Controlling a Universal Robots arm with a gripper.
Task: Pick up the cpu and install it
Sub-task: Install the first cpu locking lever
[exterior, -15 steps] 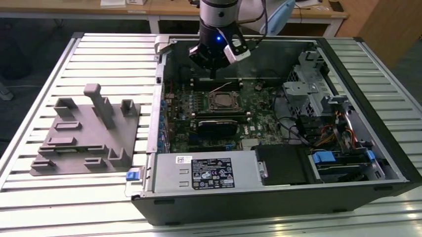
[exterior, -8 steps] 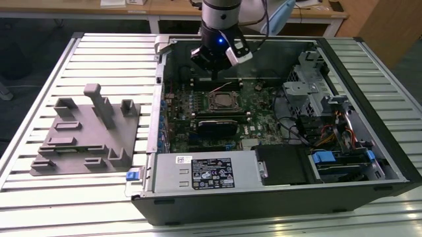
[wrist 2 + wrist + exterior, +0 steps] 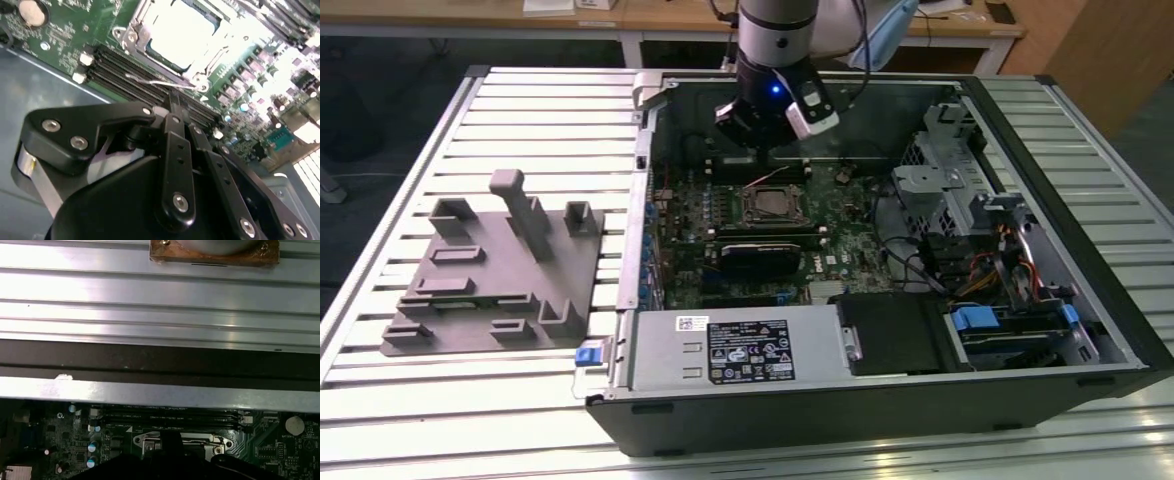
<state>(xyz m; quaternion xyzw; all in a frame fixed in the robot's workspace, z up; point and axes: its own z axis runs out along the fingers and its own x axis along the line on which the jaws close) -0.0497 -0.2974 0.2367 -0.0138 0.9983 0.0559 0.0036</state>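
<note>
My gripper [image 3: 761,135] hangs inside the open computer case [image 3: 1067,330], over the back part of the motherboard [image 3: 841,215], just behind the socket frame [image 3: 771,206]. In the second wrist view its black fingers [image 3: 172,117] meet at one point, so the gripper [image 3: 171,102] is shut with nothing showing between them. Beyond the tips lies the socket frame [image 3: 131,37] with a thin wire lever [image 3: 160,82]. A bright silvery square, the cpu [image 3: 182,32], sits within that frame, washed out by glare. In the first wrist view the frame [image 3: 150,442] is partly hidden by the gripper.
A large grey tray [image 3: 454,330] with upright posts lies on the slatted metal table [image 3: 520,110] at the exterior view's left. Inside the case are memory slots [image 3: 115,75], a power supply [image 3: 734,345], drive cages [image 3: 987,215] and cables. The case wall [image 3: 160,390] stands close behind the gripper.
</note>
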